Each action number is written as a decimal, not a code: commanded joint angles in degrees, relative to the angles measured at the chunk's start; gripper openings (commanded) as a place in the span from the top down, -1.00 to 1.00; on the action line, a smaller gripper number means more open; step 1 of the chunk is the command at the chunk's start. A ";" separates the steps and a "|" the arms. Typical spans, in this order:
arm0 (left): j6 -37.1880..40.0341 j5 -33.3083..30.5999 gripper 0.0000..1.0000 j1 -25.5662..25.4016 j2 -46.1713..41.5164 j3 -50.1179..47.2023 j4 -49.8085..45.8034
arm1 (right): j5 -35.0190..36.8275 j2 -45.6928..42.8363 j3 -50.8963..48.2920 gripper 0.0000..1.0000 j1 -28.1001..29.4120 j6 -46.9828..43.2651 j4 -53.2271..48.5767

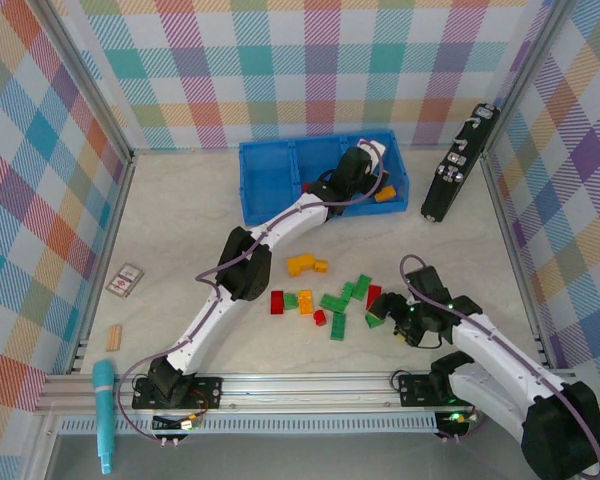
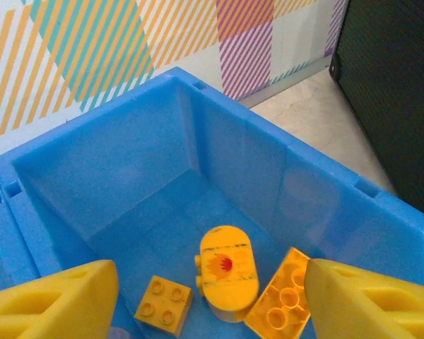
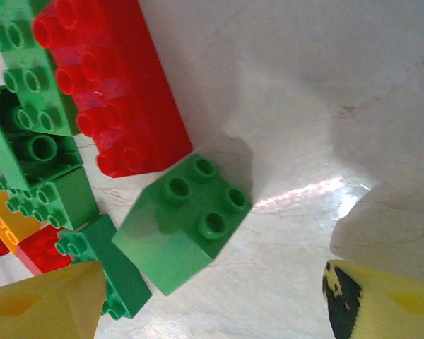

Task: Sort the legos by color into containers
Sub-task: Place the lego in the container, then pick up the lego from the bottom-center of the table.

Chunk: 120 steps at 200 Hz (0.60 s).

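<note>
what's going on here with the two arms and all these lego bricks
Two robot arms are sorting lego bricks by colour into a blue tray. The left gripper is open above the tray's right compartment, where three yellow-orange bricks lie on the floor. The right gripper is open low over the table, a green brick just ahead of its fingers, not gripped. A pile of red, green and yellow-orange bricks lies on the table, not yet sorted.

Overhead, the left arm (image 1: 280, 222) crosses the blue tray (image 1: 265, 185) at upper centre and hides much of its right compartment. The left wrist view's lower edge cuts off an orange brick (image 2: 283, 307); the right wrist view's top edge clips a red brick (image 3: 109, 85).
</note>
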 commanded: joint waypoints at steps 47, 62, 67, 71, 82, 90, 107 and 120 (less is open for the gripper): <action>6.32 0.67 -0.50 0.79 -16.18 -10.12 0.64 | 2.42 7.51 4.10 -0.60 2.86 -1.59 4.58; 6.88 0.24 -0.53 1.26 -19.44 -13.71 0.23 | 3.11 10.36 4.54 -0.58 3.91 -1.86 5.37; 7.16 -0.04 -0.54 1.33 -20.60 -15.19 0.39 | 3.36 11.39 4.67 -0.56 4.25 -2.11 5.61; 7.37 -0.33 -0.54 1.49 -21.53 -16.48 0.57 | 3.54 12.20 4.81 -0.54 4.45 -2.28 5.71; 8.14 -1.50 -0.56 1.77 -24.36 -20.66 1.72 | 4.07 14.38 5.27 -0.47 4.90 -2.63 5.89; 8.70 -2.39 -0.57 1.96 -26.85 -23.80 2.72 | 4.18 15.77 5.53 -0.40 5.19 -3.04 6.03; 9.75 -4.52 -0.59 2.20 -31.43 -29.81 3.57 | 4.58 17.55 5.98 -0.20 5.48 -3.67 5.95; 10.10 -6.39 -0.60 2.38 -34.67 -33.69 3.27 | 4.93 18.02 6.26 -0.01 5.48 -4.26 5.32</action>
